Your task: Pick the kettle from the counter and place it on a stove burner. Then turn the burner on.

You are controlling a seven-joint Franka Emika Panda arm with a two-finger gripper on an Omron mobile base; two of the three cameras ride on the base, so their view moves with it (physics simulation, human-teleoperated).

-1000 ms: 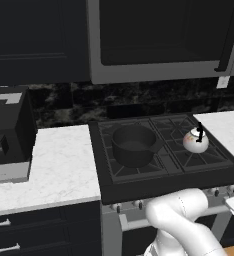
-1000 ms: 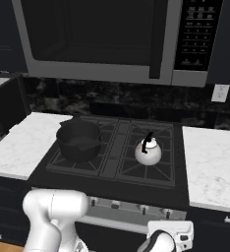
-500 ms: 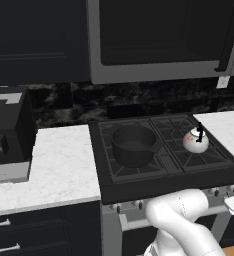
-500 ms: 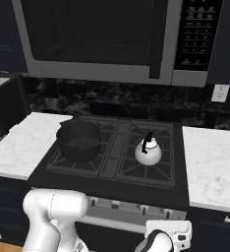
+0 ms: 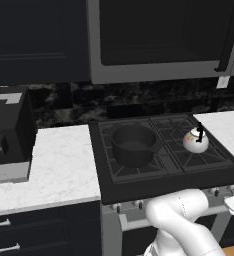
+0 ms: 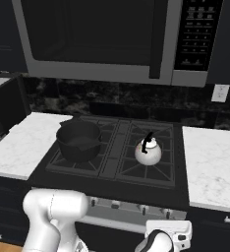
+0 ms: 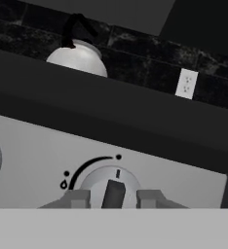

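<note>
The small silvery kettle (image 5: 195,142) (image 6: 148,153) with its thin black handle stands upright on the front right stove burner (image 6: 131,170) of the black cooktop. My gripper (image 7: 114,198) is low in front of the stove, open, with one fingertip on each side of the dark grip bar of a round control knob (image 7: 113,185). The bar points straight up at its mark, and neither fingertip touches it. Above the stove's front edge, the kettle (image 7: 79,58) shows in the hand view. White marbled counter (image 5: 59,165) (image 6: 210,162) flanks the stove on both sides.
A larger dark pot (image 5: 134,145) (image 6: 79,140) sits on the front left burner. A microwave (image 6: 112,39) hangs over the cooktop. A black appliance (image 5: 6,125) stands on the left counter. A wall outlet (image 7: 186,83) is on the dark backsplash.
</note>
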